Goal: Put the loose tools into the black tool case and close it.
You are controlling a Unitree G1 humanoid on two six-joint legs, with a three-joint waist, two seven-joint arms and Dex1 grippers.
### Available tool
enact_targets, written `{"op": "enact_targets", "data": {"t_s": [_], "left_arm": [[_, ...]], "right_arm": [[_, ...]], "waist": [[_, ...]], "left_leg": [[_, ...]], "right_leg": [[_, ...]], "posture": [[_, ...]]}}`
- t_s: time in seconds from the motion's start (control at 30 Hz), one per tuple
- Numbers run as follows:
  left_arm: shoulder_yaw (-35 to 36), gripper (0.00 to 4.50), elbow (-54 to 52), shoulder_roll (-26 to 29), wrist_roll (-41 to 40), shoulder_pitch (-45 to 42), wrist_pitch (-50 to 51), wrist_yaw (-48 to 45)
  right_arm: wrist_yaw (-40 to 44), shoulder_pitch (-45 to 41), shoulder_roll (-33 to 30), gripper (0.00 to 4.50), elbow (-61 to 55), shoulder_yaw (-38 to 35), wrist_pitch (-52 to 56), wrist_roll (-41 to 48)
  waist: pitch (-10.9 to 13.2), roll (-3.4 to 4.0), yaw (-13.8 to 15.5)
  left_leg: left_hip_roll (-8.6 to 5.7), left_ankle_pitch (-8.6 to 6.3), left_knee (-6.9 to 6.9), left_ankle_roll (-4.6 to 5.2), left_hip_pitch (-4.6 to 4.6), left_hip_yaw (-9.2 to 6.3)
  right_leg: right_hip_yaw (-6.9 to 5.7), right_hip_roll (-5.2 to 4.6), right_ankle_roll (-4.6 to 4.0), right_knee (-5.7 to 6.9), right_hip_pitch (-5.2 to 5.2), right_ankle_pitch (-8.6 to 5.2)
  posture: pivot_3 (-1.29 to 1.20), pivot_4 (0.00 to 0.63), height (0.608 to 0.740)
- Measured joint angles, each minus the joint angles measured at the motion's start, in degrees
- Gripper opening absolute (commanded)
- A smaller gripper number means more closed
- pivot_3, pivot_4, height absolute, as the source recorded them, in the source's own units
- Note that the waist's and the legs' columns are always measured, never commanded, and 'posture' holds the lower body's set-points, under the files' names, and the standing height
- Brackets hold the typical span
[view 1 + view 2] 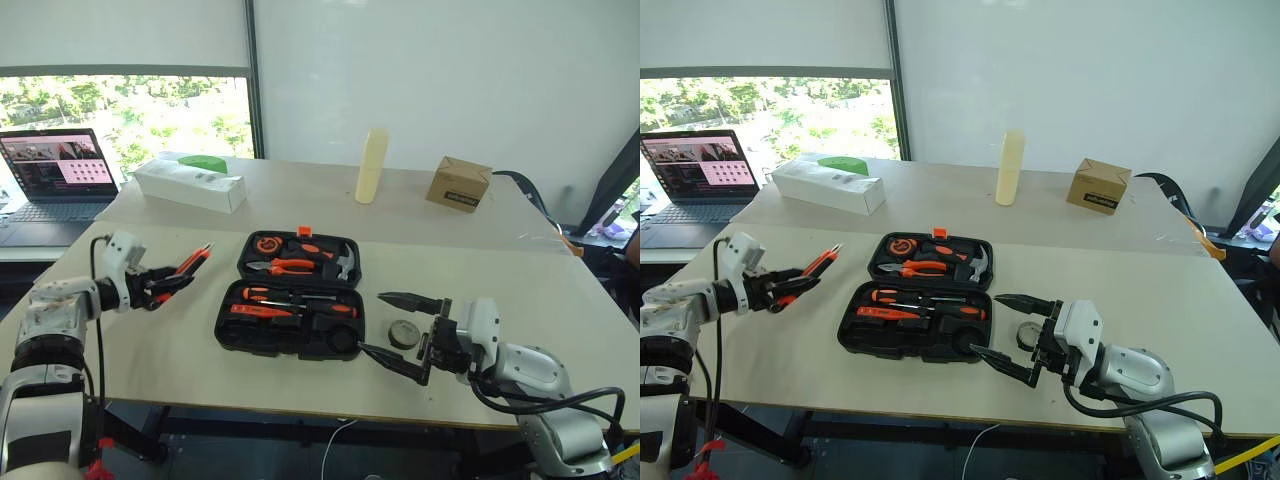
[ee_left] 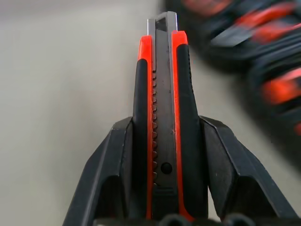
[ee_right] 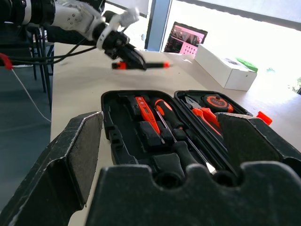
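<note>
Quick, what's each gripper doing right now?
Left gripper: shut on the utility knife.
Right gripper: open, holding nothing.

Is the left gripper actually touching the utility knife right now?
Touching. In the left wrist view both fingers press against the sides of the utility knife, which sits clamped in the left gripper, with no gap on either side.

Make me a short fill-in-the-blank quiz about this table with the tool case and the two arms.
1. The left end effector grips the ____.
2. The tool case lies ____, lid back.
3. The tape roll sits on the table beside the case, near the ____ end effector.
4. The cardboard box stands on the ____ table.

Missing words: utility knife; open; right; far
</note>
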Motion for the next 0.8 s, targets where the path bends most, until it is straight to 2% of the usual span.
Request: {"op": "enact_targets", "data": {"t_s": [0.13, 0.2, 0.33, 0.43, 0.8], "left_arm": [[-2.2, 1.61, -12.6, 1.2, -2.9, 2.9, -0.5, -11.5], [-8.2, 1.61, -20.2, 2.4, -1.4, 5.9, -2.5, -16.5], [-15.0, 1.61, -26.2, -2.8, 1.1, 6.2, -0.6, -15.9], [-19.2, 1.61, -26.4, -4.2, 5.4, 5.5, -2.6, -14.7], [-23.4, 1.61, -20.7, -8.9, 11.2, 1.1, -10.4, -12.8]], "right_arm": [[0.1, 1.4, -0.9, 4.50, -0.5, -0.8, 0.0, 0.4], [0.2, 1.7, -1.1, 4.50, -0.6, -1.2, 0.0, 0.5], [0.3, 1.6, -1.0, 4.50, -0.7, -1.4, 0.0, 0.5], [0.3, 1.6, -0.9, 4.50, -0.8, -1.2, 0.0, 0.5], [-0.4, 1.4, -0.4, 4.50, -0.9, -0.5, 0.0, 0.3]], "waist": [[0.0, 0.03, 0.1], [0.0, 0.06, 0.2], [0.0, 0.07, 0.8], [0.0, 0.07, 0.8], [0.0, 0.08, 0.9]], "left_leg": [[-0.01, -0.02, -0.01, 0.04, 0.04, 0.01], [-0.02, -0.14, -0.01, 0.25, 0.09, 0.00], [-0.02, -0.15, 0.08, 0.27, 0.08, -0.05], [-0.03, -0.15, 0.07, 0.27, 0.10, -0.06], [-0.06, -0.16, 0.09, 0.30, 0.10, -0.08]], "right_leg": [[0.07, 0.00, 0.00, -0.01, 0.02, 0.00], [0.10, 0.01, 0.00, -0.01, 0.06, 0.00], [0.09, 0.02, 0.00, 0.08, 0.07, 0.00], [0.10, 0.05, -0.01, 0.10, 0.06, 0.00], [0.11, 0.03, 0.00, 0.05, 0.10, 0.00]], "posture": [[0.00, 0.150, 0.740], [0.00, 0.150, 0.740], [0.00, 0.150, 0.740], [0.00, 0.150, 0.740], [0.00, 0.150, 0.740]]}}
